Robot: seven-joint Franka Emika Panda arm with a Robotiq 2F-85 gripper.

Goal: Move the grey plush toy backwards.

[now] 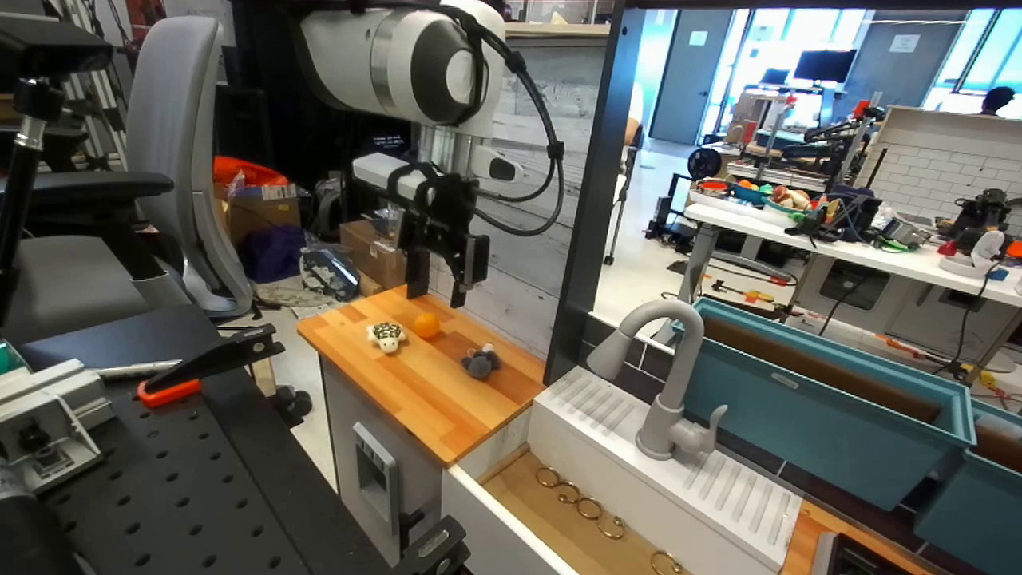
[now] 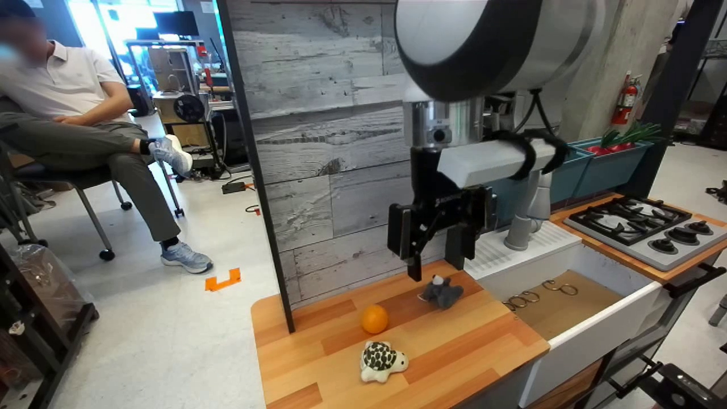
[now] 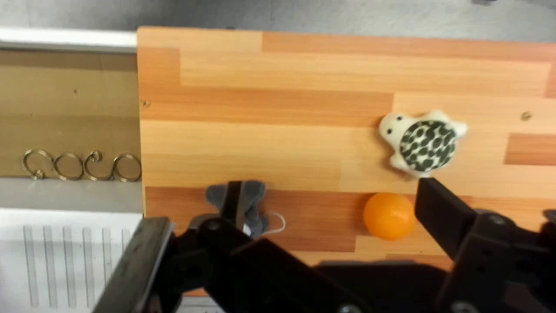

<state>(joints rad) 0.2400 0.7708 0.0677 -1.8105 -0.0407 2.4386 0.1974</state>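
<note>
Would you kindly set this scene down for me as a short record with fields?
gripper: open, holding nothing, above the countertop
grey plush toy: on the countertop, partly hidden by the gripper in the wrist view
turtle toy: on the countertop, patterned shell up
round orange object: on the countertop, nearer the grey plush toy than the turtle toy is
sink: beside the countertop

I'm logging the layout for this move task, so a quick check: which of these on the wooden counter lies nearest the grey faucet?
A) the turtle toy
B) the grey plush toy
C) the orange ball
B: in both exterior views the grey plush toy lies at the faucet end of the counter, with the orange ball and turtle toy farther off.
</note>
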